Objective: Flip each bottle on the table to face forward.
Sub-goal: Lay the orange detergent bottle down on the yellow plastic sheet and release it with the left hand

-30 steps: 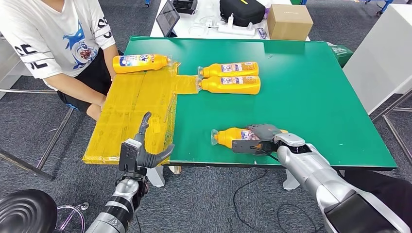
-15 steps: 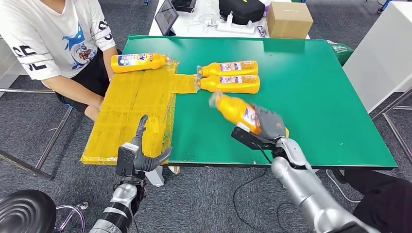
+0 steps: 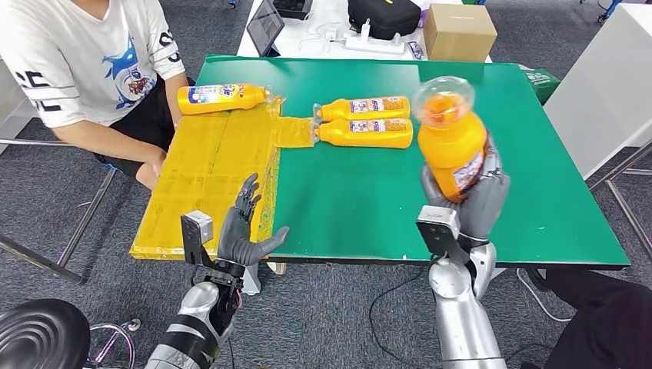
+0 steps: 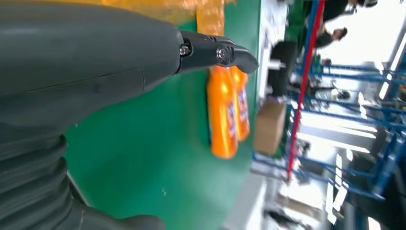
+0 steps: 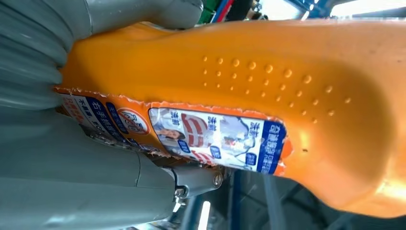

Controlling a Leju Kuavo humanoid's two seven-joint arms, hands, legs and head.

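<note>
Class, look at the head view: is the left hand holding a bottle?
No. The left hand hangs open beside the table edge, while the right hand grips the bottle.

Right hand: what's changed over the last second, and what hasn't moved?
The right hand lifted the bottle it gripped off the green table and raised it toward the camera, cap end up. The left hand rose slightly, fingers apart. The two paired bottles and the far-left bottle stayed put.

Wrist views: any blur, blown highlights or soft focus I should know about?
Left wrist view: the background past the table is overexposed and smeared, the two lying bottles are soft, and the left hand up close is dark, but its screws and ridges show clearly. Right wrist view: the held bottle is sharp enough to show its label and dimples, with glare at its lower far edge; the right hand looks flat grey.
</note>
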